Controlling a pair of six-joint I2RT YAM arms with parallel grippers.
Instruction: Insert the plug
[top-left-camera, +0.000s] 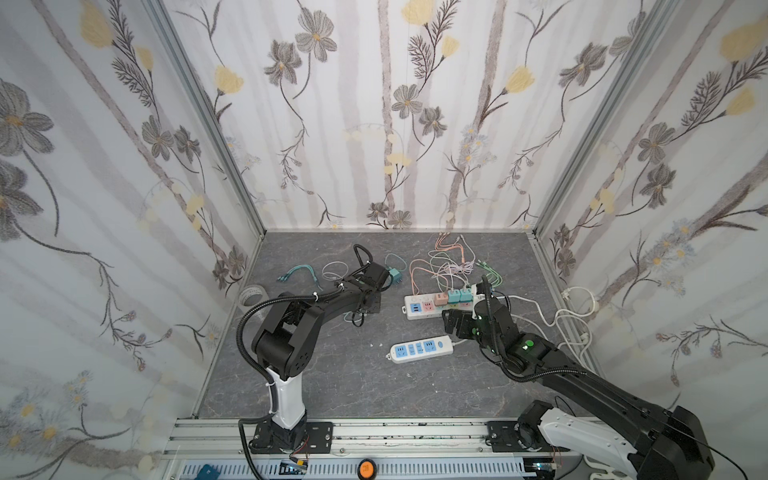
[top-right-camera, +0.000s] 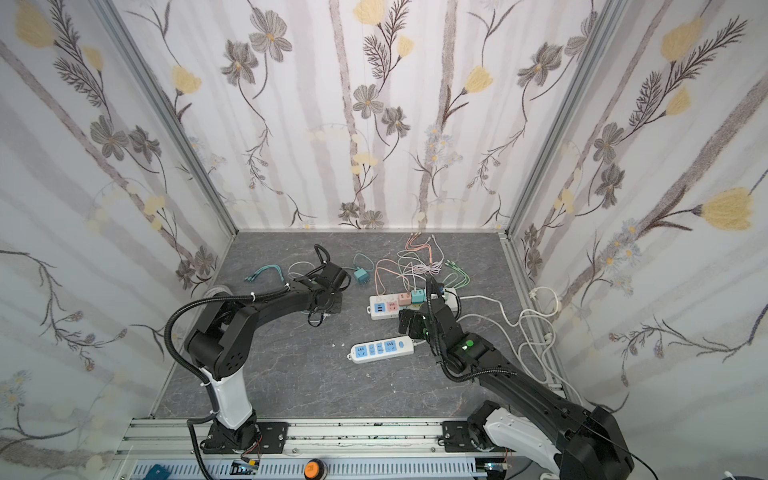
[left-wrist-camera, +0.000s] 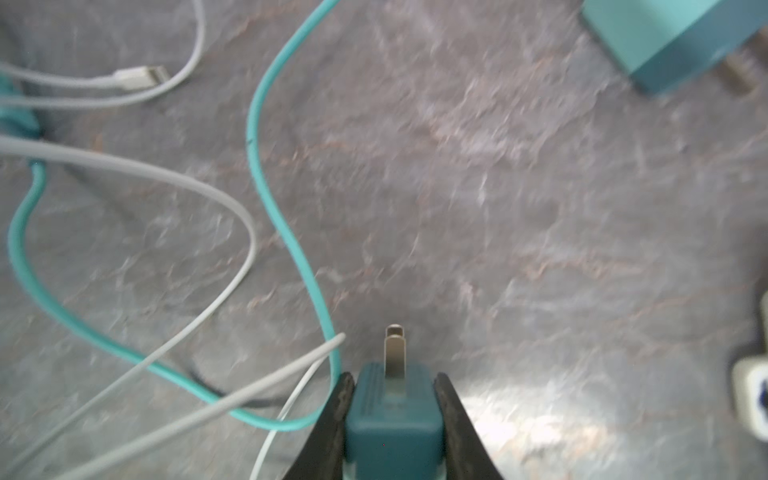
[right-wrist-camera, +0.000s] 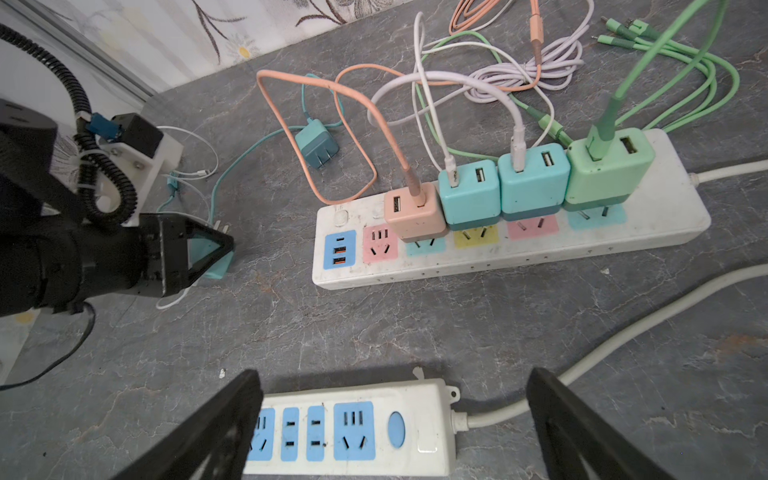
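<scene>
We see the left gripper (left-wrist-camera: 394, 376) squeezing a teal plug (left-wrist-camera: 392, 419) from both sides. Its metal pins (left-wrist-camera: 395, 353) stick out in front, over the gray table (left-wrist-camera: 498, 208). In the right wrist view, the plug is near the end of the long white power strip (right-wrist-camera: 648, 224) but not touching it. Four chargers (right-wrist-camera: 469, 195) sit in that strip. The right gripper (right-wrist-camera: 392, 374) is spread wide, holding nothing, above the small power strip (right-wrist-camera: 415, 449). Another teal charger (right-wrist-camera: 316, 143) lies on the table.
</scene>
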